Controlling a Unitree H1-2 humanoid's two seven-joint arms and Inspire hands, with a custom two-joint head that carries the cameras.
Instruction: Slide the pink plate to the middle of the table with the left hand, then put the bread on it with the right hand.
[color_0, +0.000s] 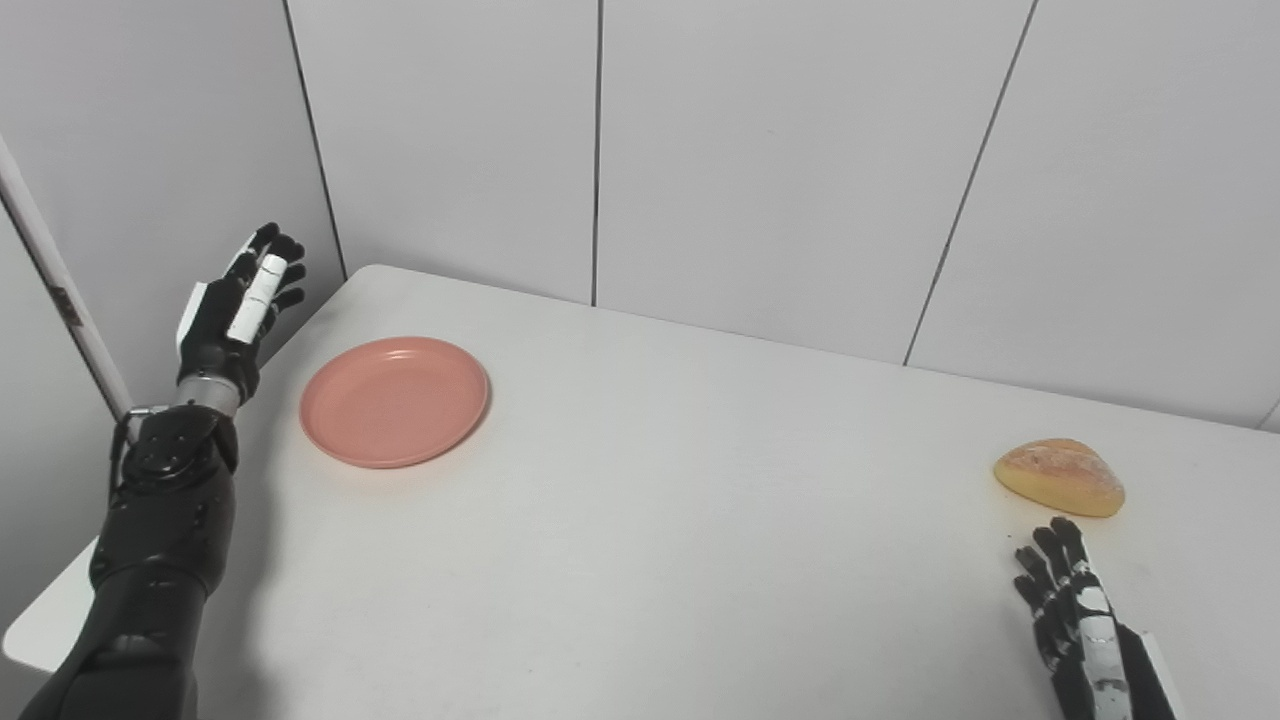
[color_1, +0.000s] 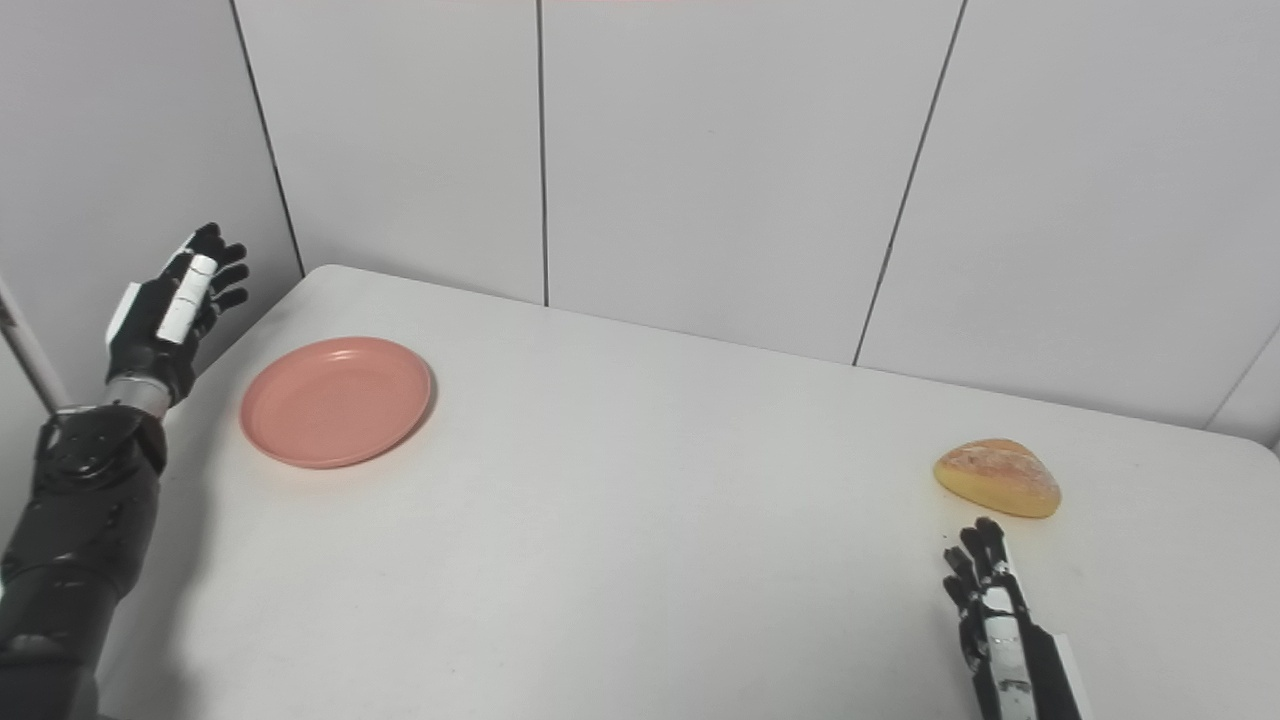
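The pink plate (color_0: 394, 400) lies empty on the left part of the white table (color_0: 680, 520). My left hand (color_0: 238, 310) is raised above the table's left edge, to the left of the plate and apart from it, open and empty. The bread (color_0: 1060, 477), a golden roll, lies near the table's right side. My right hand (color_0: 1075, 625) rests low at the front right, just in front of the bread without touching it, fingers extended, open and empty.
Grey wall panels (color_0: 760, 150) stand right behind the table. A white pole (color_0: 60, 290) leans at the far left beside my left arm. The table's rounded back-left corner (color_0: 365, 272) is near the left hand.
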